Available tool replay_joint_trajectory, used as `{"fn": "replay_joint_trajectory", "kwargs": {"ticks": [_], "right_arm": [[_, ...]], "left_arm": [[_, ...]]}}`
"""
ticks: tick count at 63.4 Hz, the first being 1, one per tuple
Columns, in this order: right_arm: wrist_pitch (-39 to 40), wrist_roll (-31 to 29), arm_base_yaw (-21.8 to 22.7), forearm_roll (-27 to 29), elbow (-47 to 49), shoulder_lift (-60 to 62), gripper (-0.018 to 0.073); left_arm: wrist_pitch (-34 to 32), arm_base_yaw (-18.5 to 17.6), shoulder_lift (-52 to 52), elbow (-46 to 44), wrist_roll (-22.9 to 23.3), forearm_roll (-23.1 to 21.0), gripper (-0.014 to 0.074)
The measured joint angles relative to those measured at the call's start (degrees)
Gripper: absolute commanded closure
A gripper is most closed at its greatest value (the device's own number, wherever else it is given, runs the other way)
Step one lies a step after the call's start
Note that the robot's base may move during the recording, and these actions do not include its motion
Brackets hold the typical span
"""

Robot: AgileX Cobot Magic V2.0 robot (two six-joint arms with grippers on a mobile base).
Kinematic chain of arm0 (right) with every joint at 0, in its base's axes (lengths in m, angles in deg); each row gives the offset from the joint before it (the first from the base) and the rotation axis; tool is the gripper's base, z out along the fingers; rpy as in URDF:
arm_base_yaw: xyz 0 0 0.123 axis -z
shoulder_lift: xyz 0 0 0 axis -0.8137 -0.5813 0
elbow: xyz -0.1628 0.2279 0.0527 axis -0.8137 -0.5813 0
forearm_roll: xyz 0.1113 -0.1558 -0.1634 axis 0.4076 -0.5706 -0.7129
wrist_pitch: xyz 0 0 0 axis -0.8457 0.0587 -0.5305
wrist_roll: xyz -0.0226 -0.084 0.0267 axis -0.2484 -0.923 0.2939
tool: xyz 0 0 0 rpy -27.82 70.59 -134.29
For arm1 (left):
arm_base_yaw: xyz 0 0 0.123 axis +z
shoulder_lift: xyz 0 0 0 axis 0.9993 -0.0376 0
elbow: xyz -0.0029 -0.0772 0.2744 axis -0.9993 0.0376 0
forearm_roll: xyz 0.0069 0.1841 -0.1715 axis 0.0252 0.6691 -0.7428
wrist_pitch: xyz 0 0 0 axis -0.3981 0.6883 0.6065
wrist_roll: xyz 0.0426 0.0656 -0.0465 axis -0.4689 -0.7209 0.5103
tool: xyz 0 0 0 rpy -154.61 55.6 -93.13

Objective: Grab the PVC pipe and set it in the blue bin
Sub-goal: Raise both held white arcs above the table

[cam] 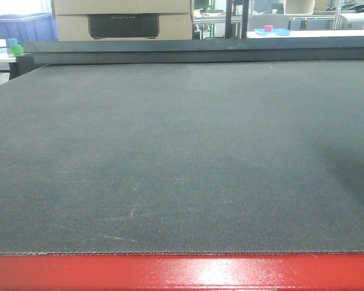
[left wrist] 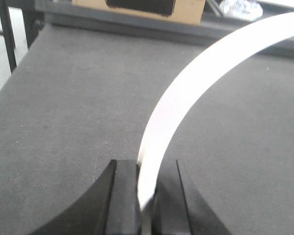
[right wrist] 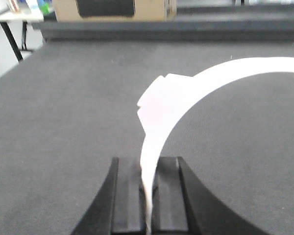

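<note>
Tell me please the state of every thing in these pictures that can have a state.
Left gripper: jaws shut on white curved strip.
Right gripper: jaws shut on white curved strip.
White curved strip: clamped at one end, far end out of frame; one piece or two, cannot tell.
Blue bin: standing far back left, beyond the mat; inside hidden.

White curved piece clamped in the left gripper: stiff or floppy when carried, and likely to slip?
Probably stiff: the white curved piece holds a clean arc above the left gripper without sagging. Likely light, since it looks thin-walled. It may pivot, pinched only at one smooth edge.
</note>
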Motion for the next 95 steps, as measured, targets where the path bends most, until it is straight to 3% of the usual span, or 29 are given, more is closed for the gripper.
{"fn": "replay_joint_trajectory", "kwargs": {"ticks": [30, 40, 54, 95], "right_arm": [[0.9, -0.1, 0.0, 0.0, -1.5, 11.2, 0.0728], [0.9, -0.2, 0.0, -0.1, -1.5, 11.2, 0.0728], [0.9, -0.2, 0.0, -0.1, -1.5, 11.2, 0.0728], [0.9, -0.2, 0.0, -0.2, -1.5, 11.2, 0.0728]], "left_arm": [[-4.6, 0.0, 17.3, 3.3, -0.1, 0.9, 0.0707], [-4.7, -0.4, 17.7, 3.3, -0.1, 0.9, 0.0707], [-4.7, -4.8, 17.7, 3.3, -0.1, 2.9, 0.0707], [-4.7, -5.0, 17.7, 3.3, -0.1, 4.0, 0.0707]]}}
